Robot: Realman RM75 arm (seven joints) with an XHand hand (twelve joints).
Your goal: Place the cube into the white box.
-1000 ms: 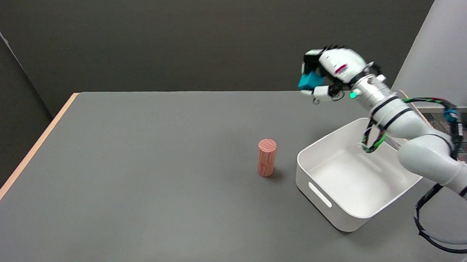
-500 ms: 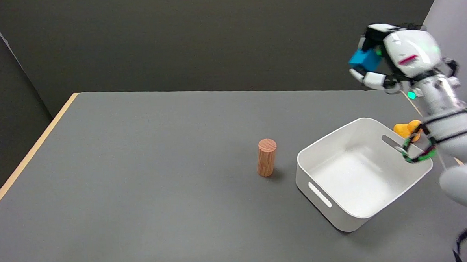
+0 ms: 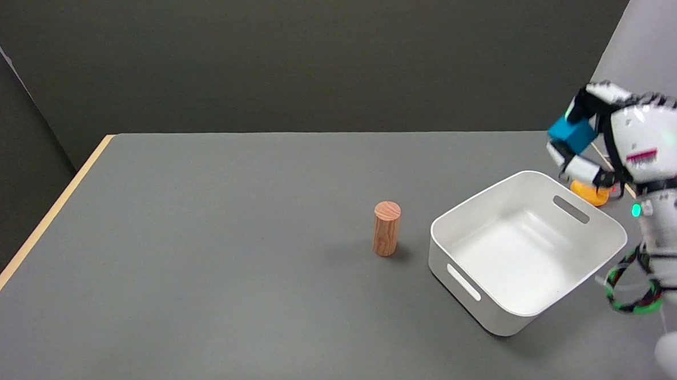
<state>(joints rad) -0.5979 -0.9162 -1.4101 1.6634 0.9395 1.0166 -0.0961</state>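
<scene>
While the robot hand [image 3: 616,138] hangs in the air at the right edge of the frame, it pinches one blue cube [image 3: 571,134] between its fingers; the cube is tilted, one corner pointing left, and has no long axis. Below and left sits one smooth white box [image 3: 597,224], rounded, with slot handles. One upright wood-grain cylinder [image 3: 386,228] stands mid-tabletop [image 3: 204,247]. One orange object [image 3: 589,193] peeks out behind the box.

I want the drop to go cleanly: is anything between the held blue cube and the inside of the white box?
Nothing visible. The right robot hand holds the cube in the air past the white box's far right corner; the box looks empty and open-topped.
</scene>
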